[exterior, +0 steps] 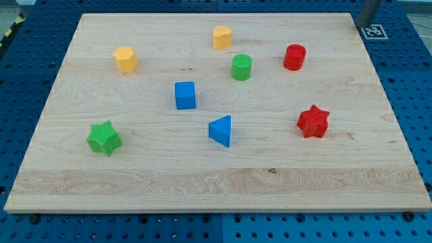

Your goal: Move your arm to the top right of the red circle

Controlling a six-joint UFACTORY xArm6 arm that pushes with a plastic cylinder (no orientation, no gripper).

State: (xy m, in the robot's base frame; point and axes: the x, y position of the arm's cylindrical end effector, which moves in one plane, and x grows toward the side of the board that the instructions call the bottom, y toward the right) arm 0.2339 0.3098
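The red circle (294, 57) is a short red cylinder at the board's upper right. My tip (363, 24) shows at the view's top right corner, just past the board's top right corner. It is up and to the right of the red circle, well apart from it, touching no block.
On the wooden board (216, 179): a yellow heart-like block (222, 37), a yellow hexagon block (125, 59), a green circle (241, 67), a blue cube (185, 95), a blue triangle (221, 130), a red star (313, 121), a green star (104, 138). A white marker tag (374, 31) lies beside the tip.
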